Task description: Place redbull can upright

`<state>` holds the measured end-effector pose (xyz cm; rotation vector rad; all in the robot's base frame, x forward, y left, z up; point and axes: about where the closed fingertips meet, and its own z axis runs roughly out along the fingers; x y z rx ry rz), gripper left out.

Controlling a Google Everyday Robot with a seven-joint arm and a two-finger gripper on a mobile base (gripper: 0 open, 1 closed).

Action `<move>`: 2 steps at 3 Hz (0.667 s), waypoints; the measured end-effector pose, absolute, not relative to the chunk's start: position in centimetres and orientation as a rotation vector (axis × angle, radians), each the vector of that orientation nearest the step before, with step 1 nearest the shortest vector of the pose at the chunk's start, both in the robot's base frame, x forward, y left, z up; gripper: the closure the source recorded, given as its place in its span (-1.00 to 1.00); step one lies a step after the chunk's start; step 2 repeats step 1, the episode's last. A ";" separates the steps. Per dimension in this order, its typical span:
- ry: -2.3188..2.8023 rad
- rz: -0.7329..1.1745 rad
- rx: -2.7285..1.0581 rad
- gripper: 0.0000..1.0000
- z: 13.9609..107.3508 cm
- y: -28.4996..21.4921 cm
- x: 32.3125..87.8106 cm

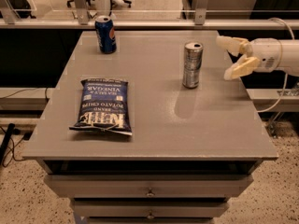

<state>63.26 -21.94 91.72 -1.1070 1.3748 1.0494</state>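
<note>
The redbull can (192, 64), slim and silver, stands upright on the grey table (149, 125), right of the middle. My gripper (231, 57) is to the right of the can, near the table's right edge, open and empty. A clear gap separates its cream fingers (239, 68) from the can.
A dark blue Pepsi can (105, 34) stands upright at the table's back left. A blue bag of Kettle potato chips (103, 106) lies flat at the left front. Drawers sit under the tabletop. A rail and chair legs stand behind the table.
</note>
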 end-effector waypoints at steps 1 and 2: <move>1.369 1.051 -1.107 -1.00 91.9 -21.6 63.5; 1.369 1.051 -1.107 -1.00 91.9 -21.6 63.5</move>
